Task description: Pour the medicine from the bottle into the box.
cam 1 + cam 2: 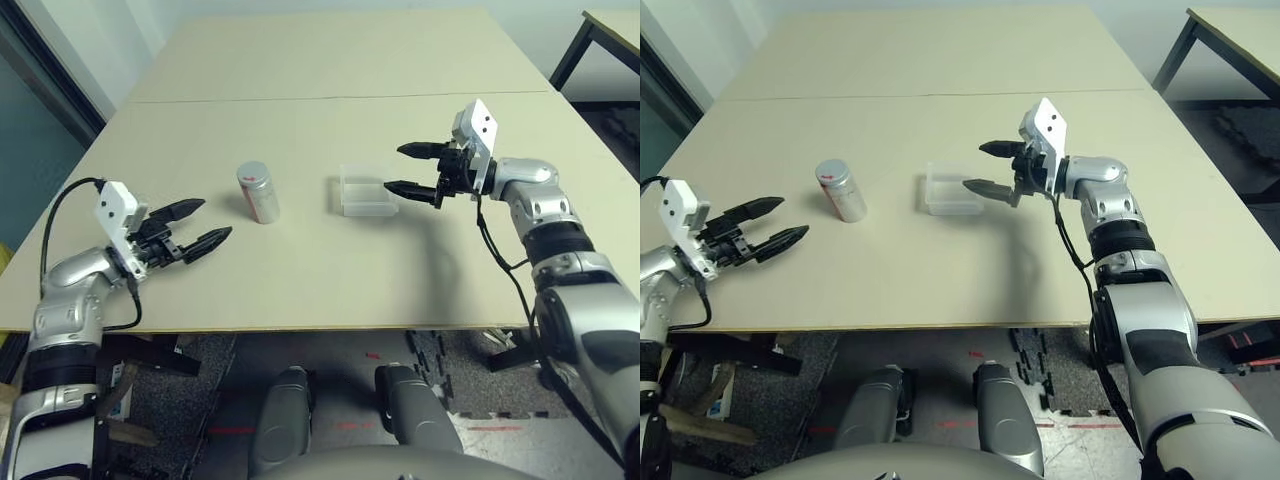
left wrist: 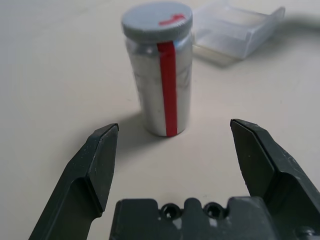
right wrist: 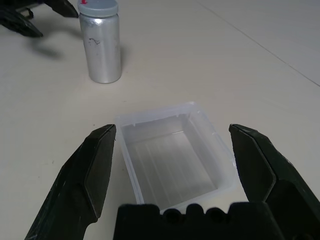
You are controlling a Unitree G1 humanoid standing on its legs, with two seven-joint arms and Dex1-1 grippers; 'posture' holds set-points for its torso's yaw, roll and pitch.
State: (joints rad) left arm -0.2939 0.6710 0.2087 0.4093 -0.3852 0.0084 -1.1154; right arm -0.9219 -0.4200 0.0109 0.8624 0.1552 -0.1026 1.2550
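Pouring not begun: bottle stands capped on bench, box empty, left gripper and right gripper jaws spread, holding nothing.

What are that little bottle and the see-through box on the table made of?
The bottle looks like brushed metal, or metal-look plastic: its silver-grey body shows a dull sheen. Its cap seems to be matte grey plastic. The box appears to be thin clear plastic: the table shows through its faintly ribbed walls.
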